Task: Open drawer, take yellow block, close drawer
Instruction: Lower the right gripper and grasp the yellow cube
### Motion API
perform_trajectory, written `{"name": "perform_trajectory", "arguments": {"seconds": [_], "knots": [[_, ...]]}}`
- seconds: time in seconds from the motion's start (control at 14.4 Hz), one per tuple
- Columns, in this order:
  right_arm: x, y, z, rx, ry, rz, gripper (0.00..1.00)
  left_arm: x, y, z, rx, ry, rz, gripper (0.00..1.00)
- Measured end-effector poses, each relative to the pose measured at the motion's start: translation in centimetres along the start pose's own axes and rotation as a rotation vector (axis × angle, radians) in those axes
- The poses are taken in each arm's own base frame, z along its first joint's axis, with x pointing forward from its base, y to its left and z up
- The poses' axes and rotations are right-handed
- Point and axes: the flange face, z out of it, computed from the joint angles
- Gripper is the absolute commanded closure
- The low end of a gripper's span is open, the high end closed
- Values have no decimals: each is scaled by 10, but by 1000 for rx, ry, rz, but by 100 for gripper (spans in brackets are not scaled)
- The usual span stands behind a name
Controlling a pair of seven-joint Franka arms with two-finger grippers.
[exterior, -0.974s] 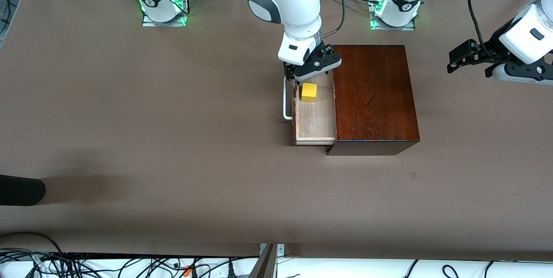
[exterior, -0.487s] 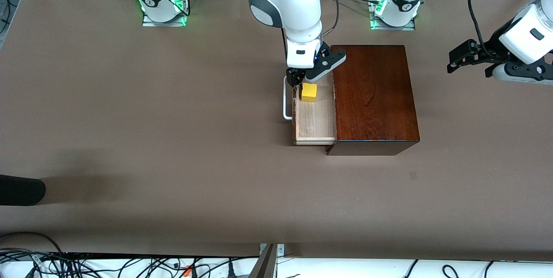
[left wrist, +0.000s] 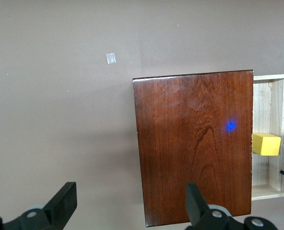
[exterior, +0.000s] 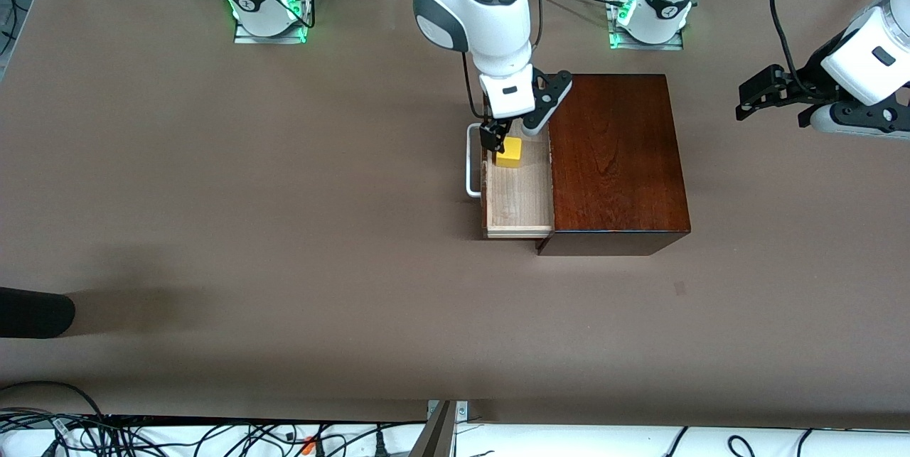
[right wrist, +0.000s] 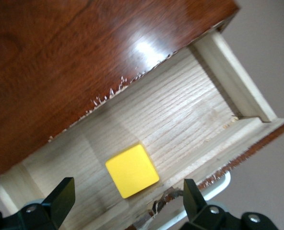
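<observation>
Drawer (exterior: 517, 190): pulled out of the wooden box (exterior: 615, 158) toward the right arm's end of the surface (exterior: 284, 229), so I have access from above.
Yellow block (exterior: 509, 151): on the drawer floor, about midway between its near and far ends; about 9 o'clock of the box centre in the front view.
Right hand (exterior: 508, 138): over the block; fingers spread wide, straddling it in the right wrist view, gripping nothing.
Left hand (exterior: 746, 98): waits over bare surface at the left arm's end; fingers wide apart, empty.
Step, as I judge: descend, then grasp.
</observation>
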Motion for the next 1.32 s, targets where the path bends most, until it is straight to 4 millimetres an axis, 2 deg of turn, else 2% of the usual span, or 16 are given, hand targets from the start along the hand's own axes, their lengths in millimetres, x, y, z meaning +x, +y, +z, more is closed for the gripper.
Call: {"name": "perform_trajectory", "arguments": {"seconds": [0.21,0.42,0.97,1.18,1.25,1.32], "knots": [[-2,-7,23,0,-21,-73,0,0,0,0,0,0,0,0],[-4,-11,37,-11,-39,-95,0,0,0,0,0,1,0,0],[-6,-28,66,-61,-59,-164,0,0,0,0,0,3,0,0],[-6,-29,71,-63,-56,-171,0,0,0,0,0,3,0,0],[-5,-29,70,-67,-50,-174,1,0,0,0,0,3,0,0],[-5,-28,70,-75,-45,-179,7,0,0,0,0,3,0,0]]}}
